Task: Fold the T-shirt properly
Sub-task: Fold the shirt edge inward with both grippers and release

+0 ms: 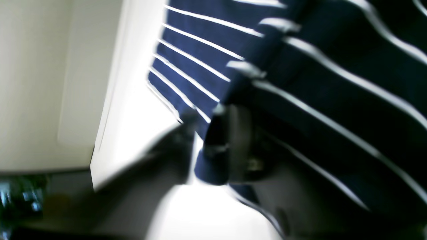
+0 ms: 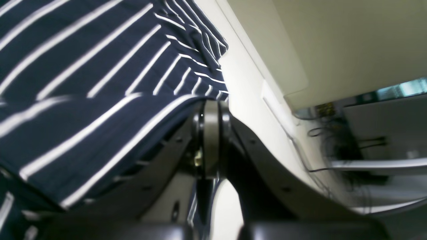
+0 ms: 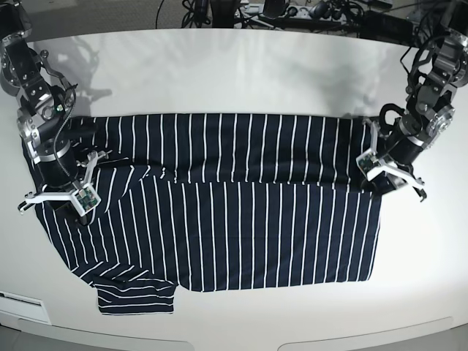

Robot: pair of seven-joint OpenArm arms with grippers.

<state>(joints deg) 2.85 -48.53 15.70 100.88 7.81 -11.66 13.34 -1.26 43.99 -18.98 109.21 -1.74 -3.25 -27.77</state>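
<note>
Left arm (image 3: pixel 420 110) and right arm (image 3: pixel 40 124) — both raised — outstretched

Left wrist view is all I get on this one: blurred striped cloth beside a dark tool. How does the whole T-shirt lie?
Observer: In the base view the T-shirt is spread wide on the white table, with its far band folded over the body.
Operator: Where is the other arm?
Observer: The right tool sits at the opposite side edge of the shirt from the left tool.
Operator: Any sleeve loose?
Observer: One sleeve sticks out at the near edge, on the right tool's side.
</note>
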